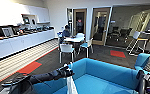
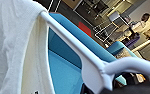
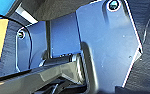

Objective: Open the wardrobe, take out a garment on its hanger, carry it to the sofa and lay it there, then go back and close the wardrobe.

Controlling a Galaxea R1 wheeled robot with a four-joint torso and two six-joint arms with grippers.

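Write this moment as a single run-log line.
stage: at sofa | left claw: holding hanger with garment | garment: over sofa, not laid

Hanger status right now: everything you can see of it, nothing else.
The hanger is white and smooth, plastic by its look, with a flat sloping shoulder bar that widens at the neck, where a curved hook stem branches off. One shoulder end is tucked inside the white T-shirt, which drapes limply from it. In the head view it hangs at the left gripper, above the blue sofa seat. The grip itself is unclear.
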